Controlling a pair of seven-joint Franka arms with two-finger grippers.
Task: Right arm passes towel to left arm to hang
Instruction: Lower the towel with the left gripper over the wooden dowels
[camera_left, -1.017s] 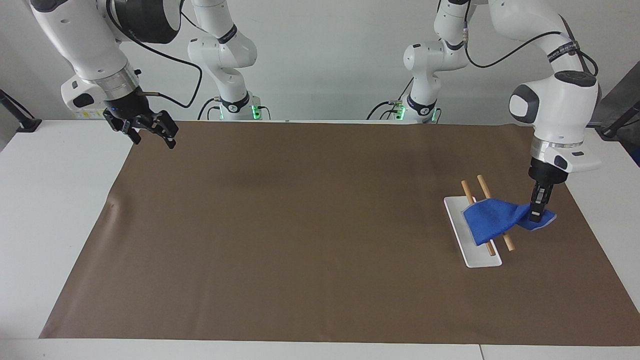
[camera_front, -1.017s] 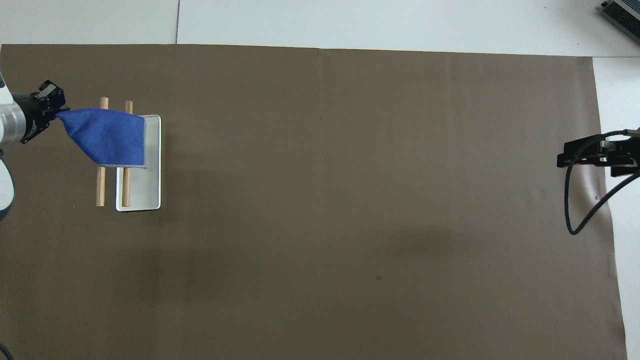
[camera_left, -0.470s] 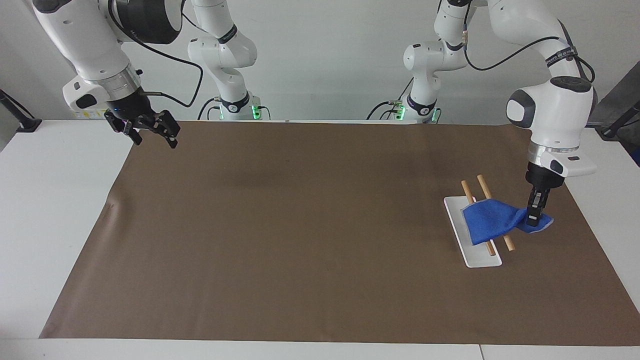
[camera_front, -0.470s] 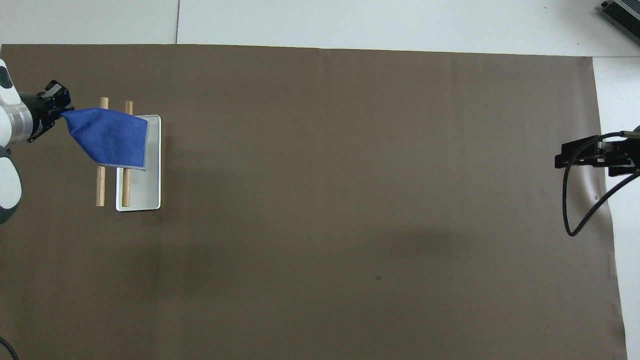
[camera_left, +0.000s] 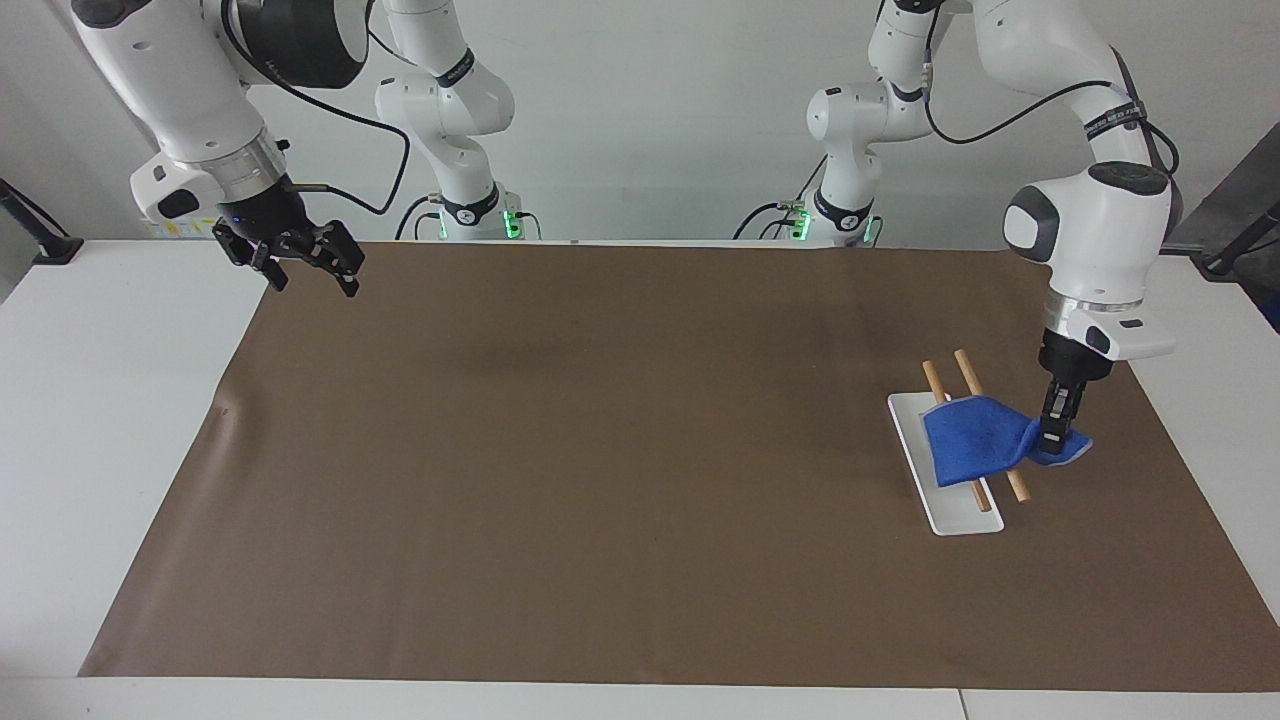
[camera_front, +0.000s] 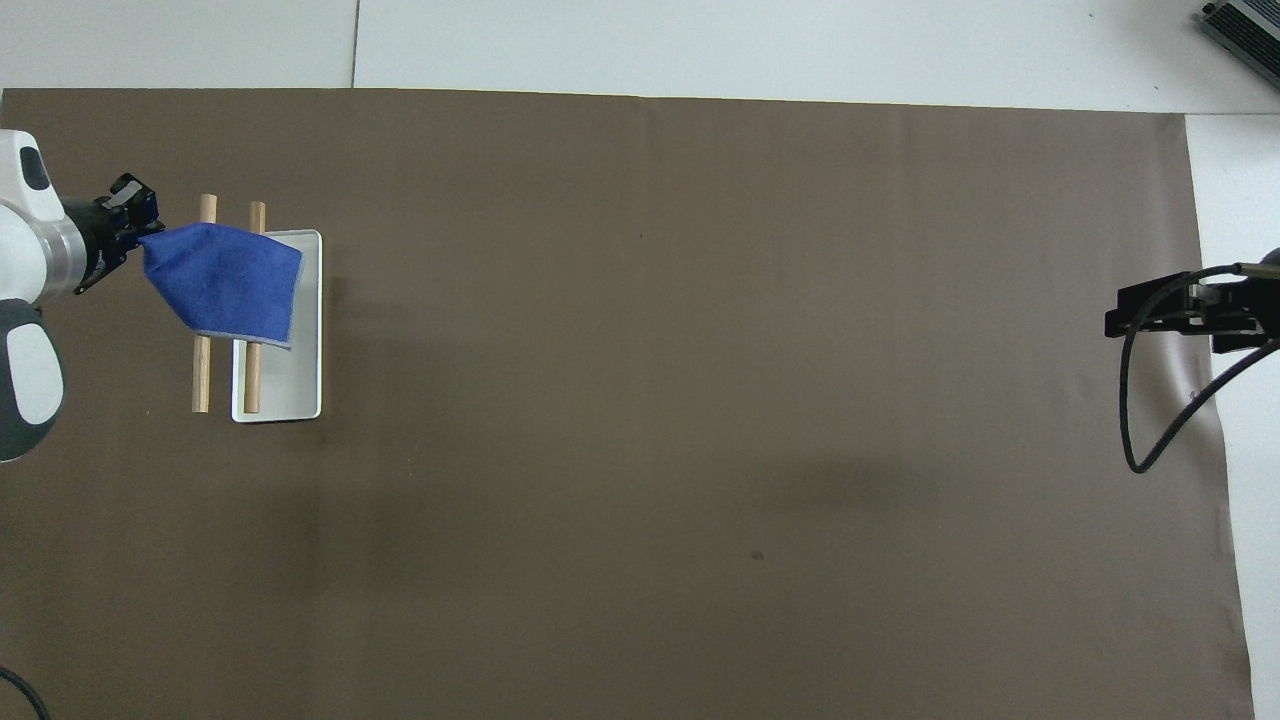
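The blue towel (camera_left: 975, 445) (camera_front: 225, 282) lies draped over the two wooden rods of the white rack (camera_left: 960, 520) (camera_front: 290, 395) at the left arm's end of the table. My left gripper (camera_left: 1052, 438) (camera_front: 135, 225) is shut on the towel's corner and holds it just beside the rack, on the side toward the table's end. My right gripper (camera_left: 310, 268) (camera_front: 1165, 315) is open and empty, raised over the edge of the brown mat at the right arm's end, where that arm waits.
A brown mat (camera_left: 600, 450) (camera_front: 700, 400) covers most of the white table. The rack's rods (camera_left: 1015, 486) (camera_front: 202, 375) stick out past the towel. A loose black cable (camera_front: 1150, 440) loops above the right gripper.
My left gripper has moved a little toward the rack with the towel's corner, so the towel slides farther over the rods. The right gripper has barely shifted.
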